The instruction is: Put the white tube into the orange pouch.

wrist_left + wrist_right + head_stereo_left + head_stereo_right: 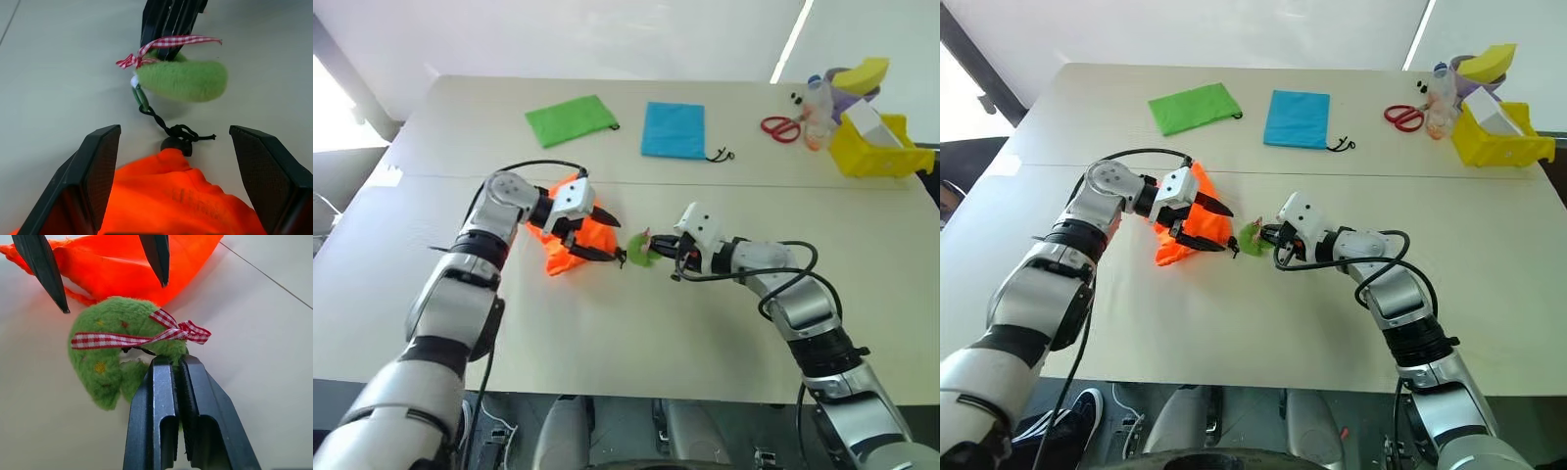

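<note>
Left pincer (603, 235): I see it spread wide over the pouch, gripping nothing.
Right pincer (177, 363): clamped on a fuzzy green ring (110, 360) with a checked ribbon.
Pouch (1187, 227): crumpled orange fabric, dark cord, lying on the worktop (636, 323).
Tube: I cannot locate it.

Orange pouch (570, 238) partly covered by left claw (603, 238); pouch opening hidden; bottom edge crops it in left wrist view.
</note>
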Robot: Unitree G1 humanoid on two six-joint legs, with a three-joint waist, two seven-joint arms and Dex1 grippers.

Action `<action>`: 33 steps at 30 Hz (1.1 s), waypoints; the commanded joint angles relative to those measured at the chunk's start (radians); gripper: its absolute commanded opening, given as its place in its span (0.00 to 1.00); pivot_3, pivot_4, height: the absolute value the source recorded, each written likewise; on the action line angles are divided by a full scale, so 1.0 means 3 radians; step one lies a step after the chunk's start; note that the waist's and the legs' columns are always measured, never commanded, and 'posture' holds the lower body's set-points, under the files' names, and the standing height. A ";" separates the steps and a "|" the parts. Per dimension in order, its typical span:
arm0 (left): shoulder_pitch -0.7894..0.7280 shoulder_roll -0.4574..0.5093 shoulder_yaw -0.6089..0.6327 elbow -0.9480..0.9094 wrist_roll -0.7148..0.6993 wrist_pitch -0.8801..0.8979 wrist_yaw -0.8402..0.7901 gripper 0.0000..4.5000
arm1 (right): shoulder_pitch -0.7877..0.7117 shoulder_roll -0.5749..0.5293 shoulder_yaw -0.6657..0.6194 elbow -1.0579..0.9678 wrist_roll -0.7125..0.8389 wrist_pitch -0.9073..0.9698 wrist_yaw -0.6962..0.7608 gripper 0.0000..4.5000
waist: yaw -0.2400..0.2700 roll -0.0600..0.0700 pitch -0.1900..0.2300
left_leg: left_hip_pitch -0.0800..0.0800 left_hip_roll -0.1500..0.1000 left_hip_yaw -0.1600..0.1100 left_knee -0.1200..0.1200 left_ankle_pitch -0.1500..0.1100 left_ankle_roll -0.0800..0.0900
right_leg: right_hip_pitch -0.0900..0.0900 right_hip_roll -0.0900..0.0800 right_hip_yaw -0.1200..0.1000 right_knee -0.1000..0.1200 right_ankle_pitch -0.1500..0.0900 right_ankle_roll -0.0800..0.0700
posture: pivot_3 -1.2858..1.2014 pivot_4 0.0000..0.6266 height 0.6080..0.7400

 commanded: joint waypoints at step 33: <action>-0.0156 -0.0149 -0.0068 0.0294 0.0666 -0.0023 0.0199 0.20 | -0.0009 0.0024 -0.0073 -0.0167 -0.0055 -0.0098 -0.0117 0.00 | -0.0003 0.0000 0.0000 | 0.0000 -0.0001 -0.0004 0.0002 0.0002 0.0000 | -0.0001 0.0000 -0.0004 0.0009 0.0001 0.0001 | 0.52 0.24 1.00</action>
